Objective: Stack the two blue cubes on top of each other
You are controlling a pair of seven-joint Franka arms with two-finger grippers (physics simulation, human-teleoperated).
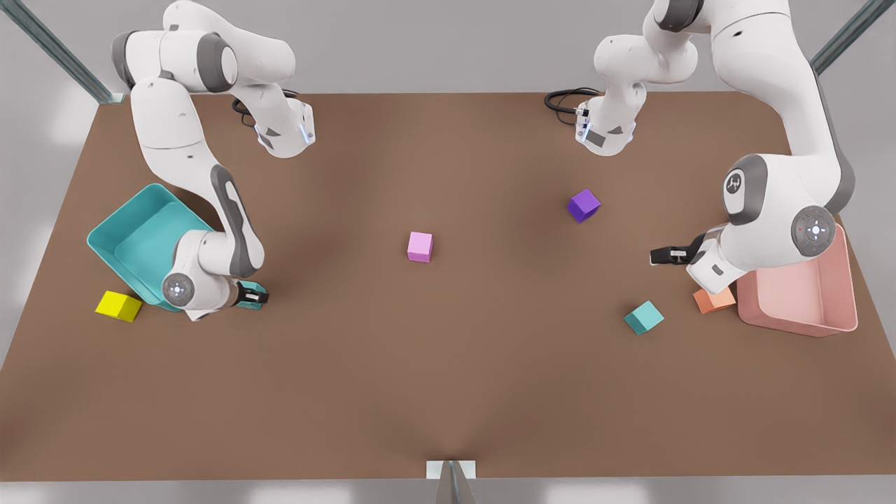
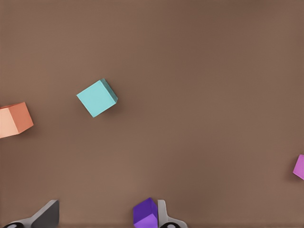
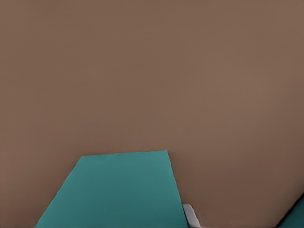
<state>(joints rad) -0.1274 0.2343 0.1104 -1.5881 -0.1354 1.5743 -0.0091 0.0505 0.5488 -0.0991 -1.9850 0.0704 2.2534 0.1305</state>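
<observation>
Right gripper [image 1: 252, 296]: low over the desk [image 1: 448, 392] towards the edge on the front view's left, just beside the teal bin [image 1: 112, 234]. We judge its fingers to be wide apart about the first blue cube [image 3: 114, 190].
First blue cube: between the right gripper's fingers, close under the right wrist camera. We cannot tell whether it rests on the desk or is lifted.
Left gripper [image 1: 658, 255]: towards the desk's edge on the front view's right, beside the pink bin [image 1: 833, 318], fingers spread wide and holding nothing. We judge this arm to be waiting.
Second blue cube [image 1: 644, 317]: alone on the desk, turned askew to its edges, near the orange cube [image 1: 714, 299] but apart from it, with bare desk around it.
Other cubes: yellow cube [image 1: 119, 306] near the teal bin, pink cube [image 1: 420, 246] mid-desk, purple cube [image 1: 583, 205] towards the far edge.
Handling: we judge both blue cubes light, rigid and not fragile. The smooth flat faces may slip under a weak pinch.
Where to hold: two opposite side faces, fingers square to them and near mid-height, leaving the bottom free to seat flat.
Stacking risk: the second cube's skew means, in our view, that the carried cube should be turned to match it, or it may sit crooked and slide off.
Writing: we read none on the cubes or bins. One arm joint bears a small emblem [image 1: 733, 183].
</observation>
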